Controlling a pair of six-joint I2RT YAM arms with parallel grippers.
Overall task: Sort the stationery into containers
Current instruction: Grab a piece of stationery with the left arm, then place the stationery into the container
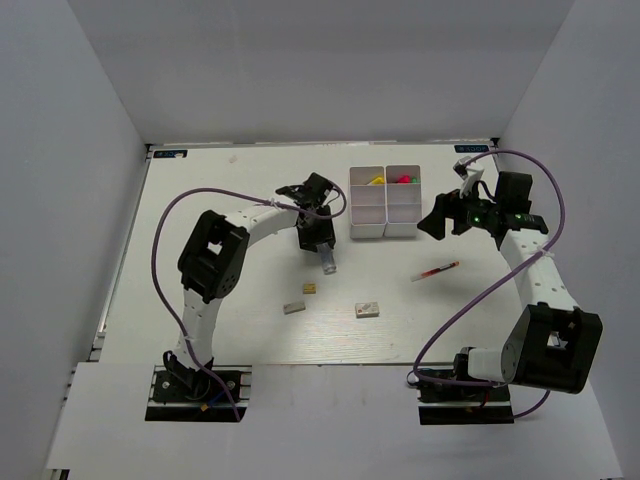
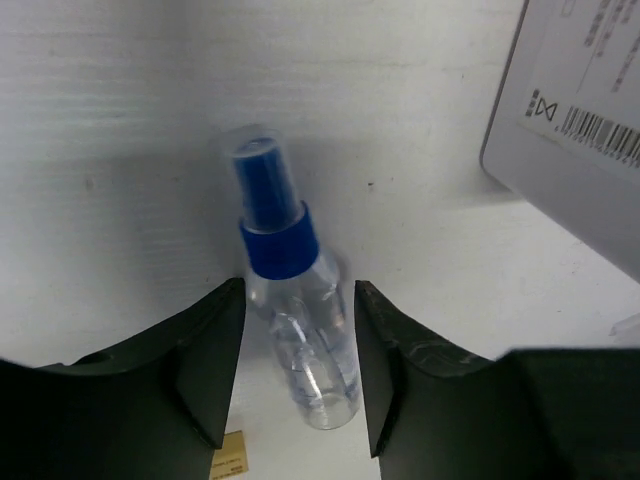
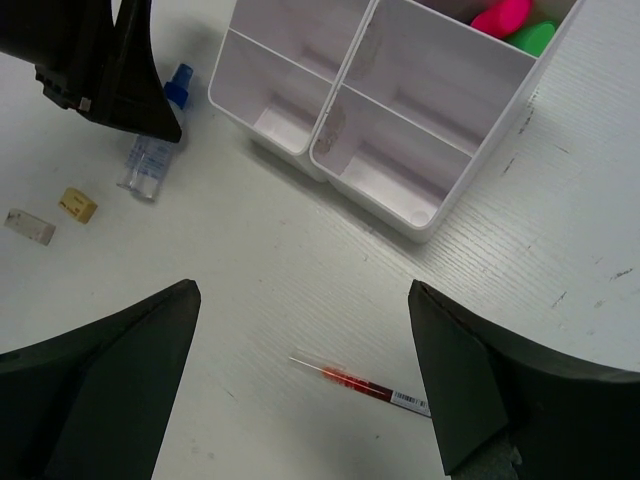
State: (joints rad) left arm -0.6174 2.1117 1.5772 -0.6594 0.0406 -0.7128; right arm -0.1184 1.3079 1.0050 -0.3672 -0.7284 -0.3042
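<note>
We record, at the left of the white surface (image 1: 200, 190), a small grey rectangular eraser (image 1: 293, 307) lying flat, with a small tan block eraser (image 1: 311, 288) just beside it on the far side. Both are apart from the arms.

Next comes the left gripper (image 2: 299, 295). Its black fingers (image 2: 205, 370) stand on either side of a clear plastic bottle with a blue cap (image 2: 298, 320), which lies on the surface with its cap pointing away from the wrist. The gap is narrow and about the bottle's width. We cannot tell whether the fingers press on it.

A small white rectangular eraser (image 1: 367, 309) lies alone nearer the front edge.

Beyond it stands the white plastic tray of six square compartments (image 1: 385, 200). Its far-left compartment holds yellow items (image 1: 376, 181), and its far-right compartment holds pink and green items (image 1: 404, 180). The other four compartments appear bare.

To the right of the tray's near end, a thin red pen (image 1: 436, 270) lies slanted on the surface. The right gripper (image 3: 302, 290) hangs above it with its fingers spread wide, holding nothing and clear of the pen.
</note>
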